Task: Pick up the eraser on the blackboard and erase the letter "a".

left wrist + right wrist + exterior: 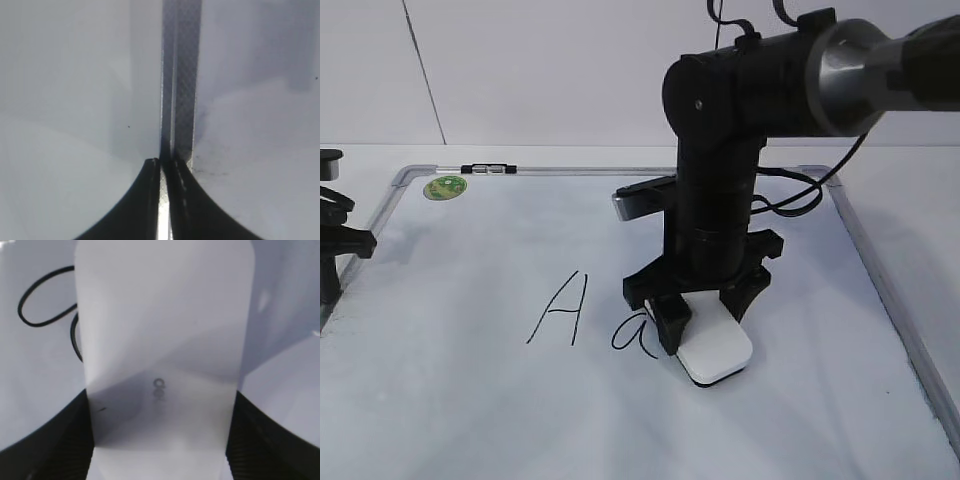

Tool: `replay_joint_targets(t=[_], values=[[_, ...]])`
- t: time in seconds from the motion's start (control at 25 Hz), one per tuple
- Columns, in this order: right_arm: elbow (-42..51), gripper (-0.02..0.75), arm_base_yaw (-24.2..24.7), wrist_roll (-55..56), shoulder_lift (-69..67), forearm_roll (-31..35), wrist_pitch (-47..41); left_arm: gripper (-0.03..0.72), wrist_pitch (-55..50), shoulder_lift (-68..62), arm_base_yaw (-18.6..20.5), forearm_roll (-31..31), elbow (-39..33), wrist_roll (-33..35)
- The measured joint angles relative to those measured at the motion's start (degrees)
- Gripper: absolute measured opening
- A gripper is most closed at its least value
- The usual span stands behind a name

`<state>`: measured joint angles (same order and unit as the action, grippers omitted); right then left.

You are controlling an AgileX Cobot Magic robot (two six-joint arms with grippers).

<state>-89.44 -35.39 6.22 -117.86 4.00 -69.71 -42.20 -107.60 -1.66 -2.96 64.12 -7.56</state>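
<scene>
At the far left, your left pincer (332, 235) sits just off the blackboard's (470, 400) left frame, well apart from the writing. In the left wrist view its fingers (150, 200) are pressed together with only a bright sliver between them, holding nothing, and their tips point at the silver-grey frame strip (182, 75).

Right of that pincer, near the top left corner of the board, you see the round green sticker (445, 186) and a marker (480, 168) lying along the top frame.

Toward the middle of the board stands the tall capital "A" (558, 310), and just right of it the letter "a" (632, 335). That small letter lies just beside the left finger of your right pincer (705, 310), on its left; part of it curls past the eraser's edge in the right wrist view.

Your right pincer points down at the board and pinches the eraser (718, 352) by its two long sides, one black finger (65, 445) on each. The eraser rests flat on the board, its white top with small grey lettering (158, 390) facing up, just right of the "a" and nearly touching it.

A black cable (800, 195) loops behind the right arm.
</scene>
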Motion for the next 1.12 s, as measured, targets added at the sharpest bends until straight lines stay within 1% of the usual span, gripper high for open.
replay_joint_targets(t=[0.24, 0.76, 1.12], values=[[-2.17, 0.549, -1.39, 0.0, -0.85, -0.24, 0.0, 0.017, 0.12, 0.0, 0.0, -0.04, 0.0, 0.0], [-2.39, 0.549, -1.55, 0.12, -2.36, -0.24, 0.0, 0.017, 0.34, -0.05, 0.0, -0.13, 0.0, 0.0], [-2.52, 0.549, -2.02, 0.04, -2.62, 1.28, 0.1, 0.017, 0.54, -0.05, 0.0, -0.35, 0.0, 0.0]])
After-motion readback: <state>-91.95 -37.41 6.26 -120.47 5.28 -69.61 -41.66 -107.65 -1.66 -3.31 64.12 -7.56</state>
